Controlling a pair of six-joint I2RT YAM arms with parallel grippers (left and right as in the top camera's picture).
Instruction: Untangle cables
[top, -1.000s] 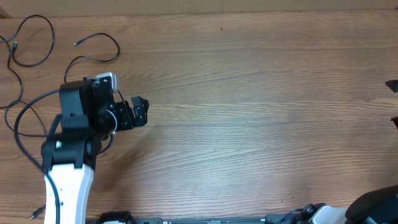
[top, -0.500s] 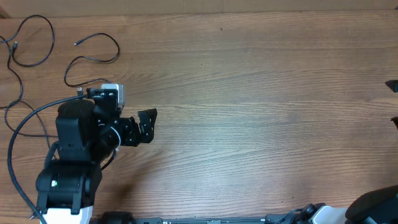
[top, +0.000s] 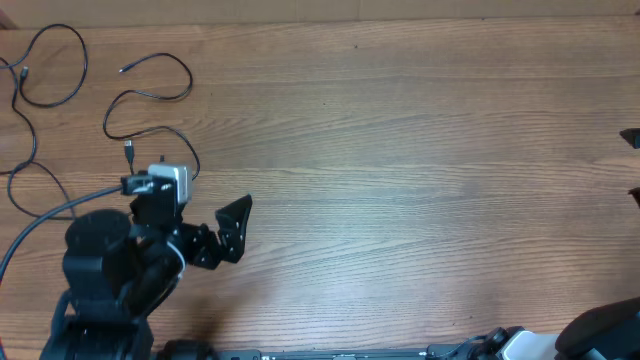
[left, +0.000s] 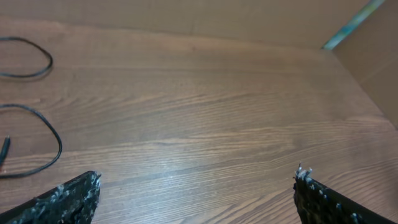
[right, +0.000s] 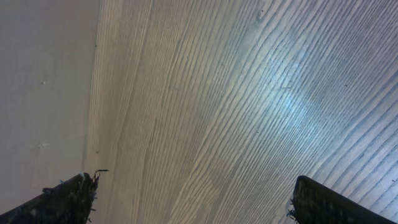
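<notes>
Several thin black cables lie as separate wavy strands at the table's far left. One forms a loop, and another winds down to a small plug just beyond the left arm's wrist. The left gripper hovers open over bare wood, right of and nearer than the cables, with nothing between its fingers. In the left wrist view two cable curves lie at the left, apart from the open left gripper. The right gripper is open over bare wood; only its tips show at the overhead view's right edge.
The left arm's own thicker black cable runs off the left edge. A cardboard wall borders the table's far side, and a pale wall shows beside the table in the right wrist view. The right arm's base sits at the near right corner.
The left arm has drawn back toward the near edge, uncovering the cable end with its plug. Its gripper stayed open. The right arm has not moved.
</notes>
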